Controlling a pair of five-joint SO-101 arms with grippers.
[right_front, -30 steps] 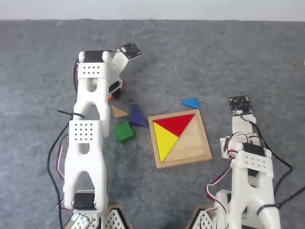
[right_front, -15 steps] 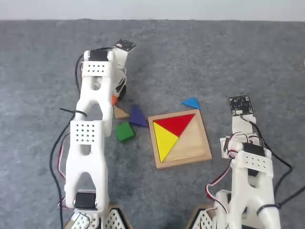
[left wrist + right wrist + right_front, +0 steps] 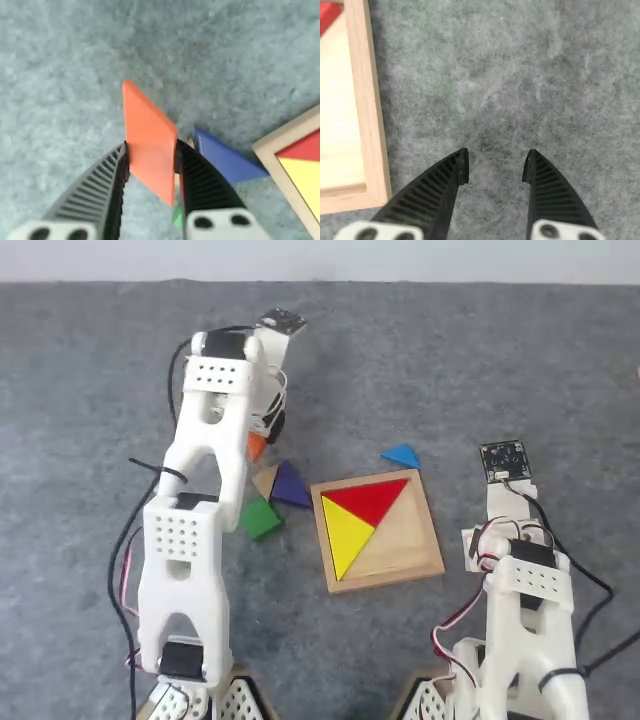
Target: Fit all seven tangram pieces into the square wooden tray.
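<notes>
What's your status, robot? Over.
Left end effector shut on orange parallelogram. Right end effector open beside tray. Red triangle, yellow triangle seated. Purple triangle beside tray.

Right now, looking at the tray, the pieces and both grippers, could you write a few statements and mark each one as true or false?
1. The left gripper is shut on the orange piece. True.
2. The tray holds three pieces. False: it holds two, the red triangle and the yellow triangle.
3. The right gripper is open and holds nothing. True.
4. The green square lies inside the tray. False: it lies on the grey mat, outside the tray.
</notes>
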